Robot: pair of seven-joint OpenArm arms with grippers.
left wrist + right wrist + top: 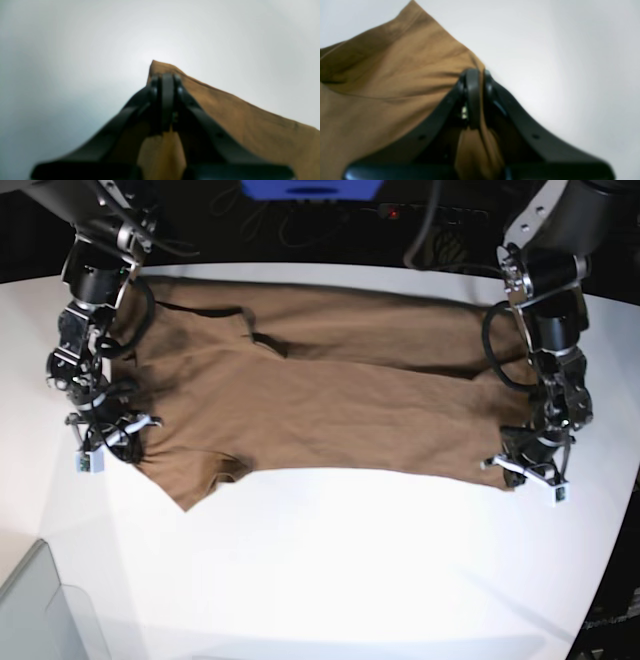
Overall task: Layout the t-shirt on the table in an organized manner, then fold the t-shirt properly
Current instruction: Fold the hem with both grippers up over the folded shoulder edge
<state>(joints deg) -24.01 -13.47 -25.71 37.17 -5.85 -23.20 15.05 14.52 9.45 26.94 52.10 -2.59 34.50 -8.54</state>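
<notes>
Here both claws are pinching cloth: the left gripper (pixel 166 82) nips a near corner of the t-shirt (pixel 330 395), the right gripper (pixel 475 80) its opposite edge. The shirt lies stretched across the table (pixel 380 570). Lifting both ends evenly should keep the fold square.

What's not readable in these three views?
- Left wrist view: all blurred; the black fingers of the left gripper cover where they pinch the plain tan-brown short-sleeved t-shirt.
- Right wrist view: the right gripper hides its own pinch point; the frame's left edge cuts the shirt off.
- Base view: the arms cover the shirt's two ends on the smooth white table; the grey translucent bin corner is cropped.
</notes>
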